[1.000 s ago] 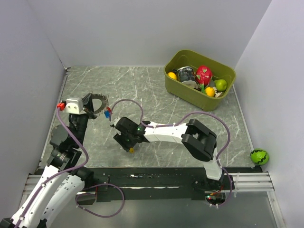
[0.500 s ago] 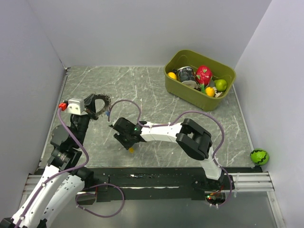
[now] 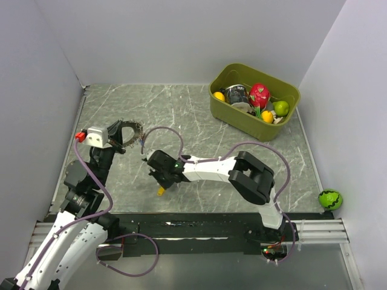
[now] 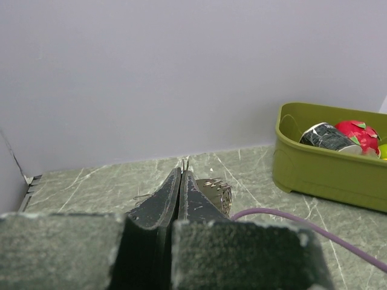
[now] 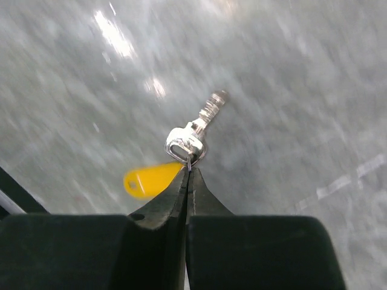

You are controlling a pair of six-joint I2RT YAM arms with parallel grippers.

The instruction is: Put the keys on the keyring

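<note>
The table (image 3: 199,115) is a grey-green, marble-veined slab that fills the floor of a plain enclosure, with pale lavender-white walls (image 3: 181,36) rising on three sides. At the far right corner sits an olive-green plastic bin (image 3: 289,93) piled with toy fruit and a dark can. A small watermelon-patterned ball (image 3: 330,199) lies off the table's right edge, beside the base rail.

The left gripper (image 3: 123,134) hangs over the left part of the table, its fingers (image 4: 163,199) pressed flat together and clamped on the keyring (image 3: 131,127). In the left wrist view the ring's grey keys (image 4: 216,194) fan out just right of the fingertips. A purple cable (image 3: 158,130) loops between the two arms.

The right gripper (image 3: 164,180) reaches across toward the left, near the table's front edge. Its tips are pinched shut on the silver metal end of the yellow key (image 5: 188,142), with the yellow cap (image 3: 161,191) below. Whether the cap touches the table cannot be told.

Compared with a second ago, the keyring's red and blue caps no longer show clearly. The yellow cap has shifted slightly leftward.
</note>
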